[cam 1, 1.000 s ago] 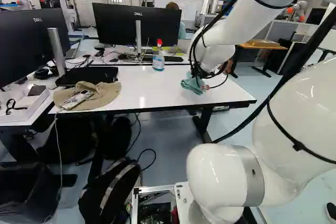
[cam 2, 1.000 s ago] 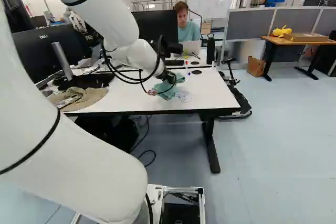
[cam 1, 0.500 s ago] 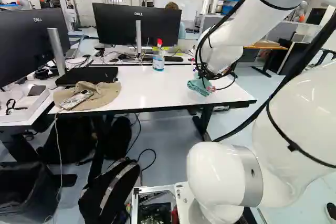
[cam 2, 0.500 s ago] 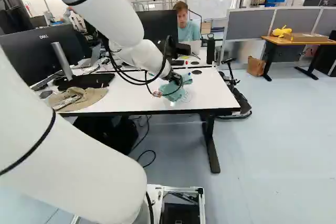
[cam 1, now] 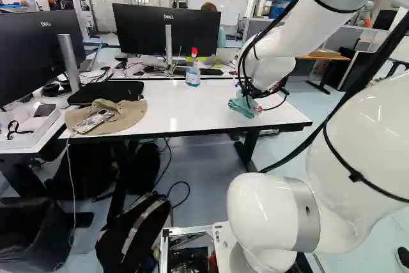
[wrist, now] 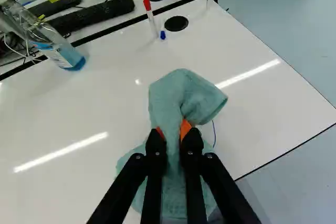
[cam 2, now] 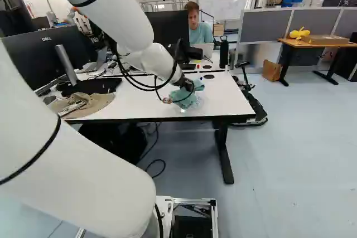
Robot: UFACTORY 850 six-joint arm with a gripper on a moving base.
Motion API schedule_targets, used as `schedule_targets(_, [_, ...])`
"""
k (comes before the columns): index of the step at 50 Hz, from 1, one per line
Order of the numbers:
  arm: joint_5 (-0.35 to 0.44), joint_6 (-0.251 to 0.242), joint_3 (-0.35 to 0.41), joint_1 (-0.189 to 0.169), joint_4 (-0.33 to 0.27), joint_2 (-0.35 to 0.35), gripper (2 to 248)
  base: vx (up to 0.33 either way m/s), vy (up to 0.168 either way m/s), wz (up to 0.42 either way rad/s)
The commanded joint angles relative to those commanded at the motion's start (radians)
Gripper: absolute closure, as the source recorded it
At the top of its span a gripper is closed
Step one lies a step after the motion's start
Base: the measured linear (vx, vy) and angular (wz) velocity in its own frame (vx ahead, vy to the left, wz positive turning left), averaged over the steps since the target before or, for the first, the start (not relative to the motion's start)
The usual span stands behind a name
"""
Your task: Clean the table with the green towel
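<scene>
Wrist view: the black gripper (cam 2: 185, 83) pinches the green towel (wrist: 181, 90) between orange pads, toward the white table's (wrist: 105, 103) near right corner. Just beside the towel runs a thin blue line (wrist: 214, 135), probably ink. Near the far edge stands a spray bottle (wrist: 63, 53).

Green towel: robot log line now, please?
pincer: shut on green towel | blue mark: on white table beside towel | spray bottle: upright

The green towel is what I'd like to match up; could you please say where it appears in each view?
Left base view: green towel right of the middle, near the right end of the white table.
Right base view: just above the middle.
Wrist view: between the fingers of the tool.
Shared landmark: the white table.
</scene>
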Motion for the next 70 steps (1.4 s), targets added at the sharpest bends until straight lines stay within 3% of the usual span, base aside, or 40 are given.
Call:
schedule_targets(38, [0.000,0.000,-0.020,0.000,0.000,-0.126,204,0.000,0.000,0.000])
schedule_targets(70, [-0.042,0.000,-0.020,0.000,0.000,-0.126,204,0.000,0.000,0.000])
